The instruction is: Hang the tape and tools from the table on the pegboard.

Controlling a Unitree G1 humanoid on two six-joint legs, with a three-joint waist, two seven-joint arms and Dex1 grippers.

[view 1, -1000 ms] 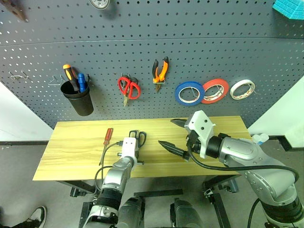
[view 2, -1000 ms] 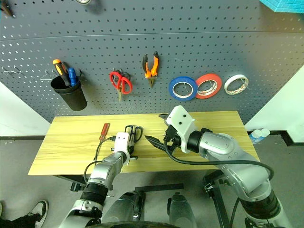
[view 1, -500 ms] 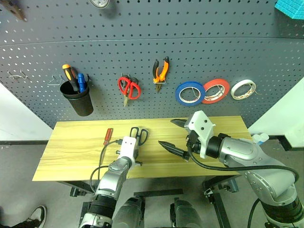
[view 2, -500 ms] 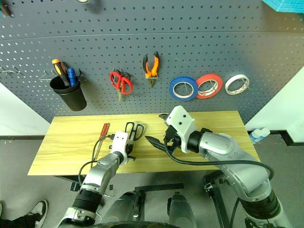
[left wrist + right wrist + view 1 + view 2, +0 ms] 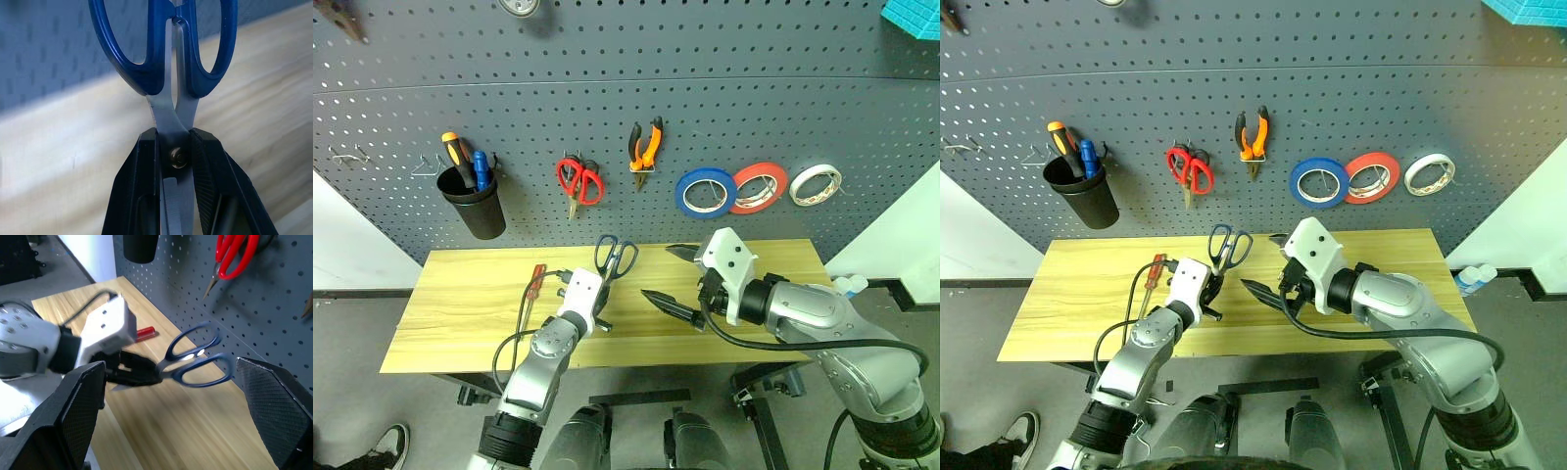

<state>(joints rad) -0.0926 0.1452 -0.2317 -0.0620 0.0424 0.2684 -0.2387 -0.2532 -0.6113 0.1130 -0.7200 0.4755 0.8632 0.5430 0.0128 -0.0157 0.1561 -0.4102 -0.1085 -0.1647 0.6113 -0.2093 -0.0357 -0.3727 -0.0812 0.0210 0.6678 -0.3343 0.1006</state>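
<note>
My left gripper is shut on the dark blue-handled scissors at their pivot. It holds them above the table, handles up towards the pegboard. In the left wrist view the fingers clamp the blades at the screw. My right gripper hangs open beside them on the right, nothing between its fingers. The red-handled screwdriver lies on the table left of my left hand. The orange-and-black pliers and the blue tape hang on the pegboard.
On the pegboard hang red scissors, a red-orange roll, a white roll and a black cup holding an orange and a blue screwdriver. Bare hooks sit at far left.
My left gripper has lifted the scissors off the table and tipped them up, handles now towards the pegboard. The right arm has stayed still.
</note>
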